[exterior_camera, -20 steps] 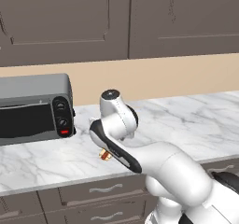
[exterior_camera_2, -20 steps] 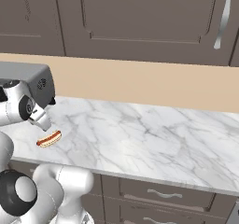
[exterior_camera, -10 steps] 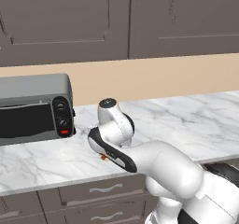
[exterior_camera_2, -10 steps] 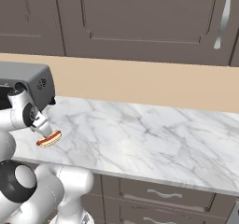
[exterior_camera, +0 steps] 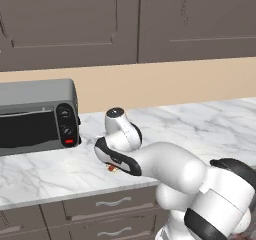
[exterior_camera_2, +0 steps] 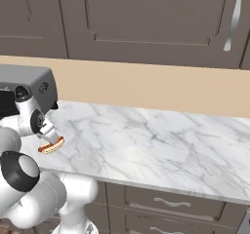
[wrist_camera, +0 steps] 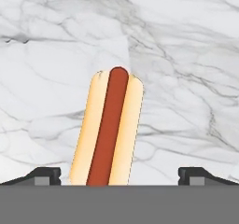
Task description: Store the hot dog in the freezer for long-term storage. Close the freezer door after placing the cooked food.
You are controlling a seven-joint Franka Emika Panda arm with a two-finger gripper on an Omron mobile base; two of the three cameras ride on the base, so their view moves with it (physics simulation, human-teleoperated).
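Observation:
The hot dog (wrist_camera: 109, 129), a tan bun with a red-brown sausage, lies on the marble counter (wrist_camera: 186, 78). In the hand view it runs lengthwise between my finger tips (wrist_camera: 44, 175), which stand wide apart on either side without touching it. My gripper (wrist_camera: 119, 174) is open and low over the near end of the hot dog. From the right base view the hot dog (exterior_camera_2: 52, 145) rests just below the gripper (exterior_camera_2: 48, 136), near the counter's front edge. In the left base view a bit of the hot dog (exterior_camera: 113, 168) peeks out under my arm. The freezer and its door are out of view.
A grey toaster oven (exterior_camera: 35, 116) stands on the counter to the left, close to the arm. Dark wall cabinets (exterior_camera: 125, 24) hang above, and drawers (exterior_camera_2: 171, 204) run below the counter. Marble counter (exterior_camera_2: 161, 140) stretches away to the right.
The arm has bent lower and the gripper has come down over the hot dog. The hot dog has stayed where it was.

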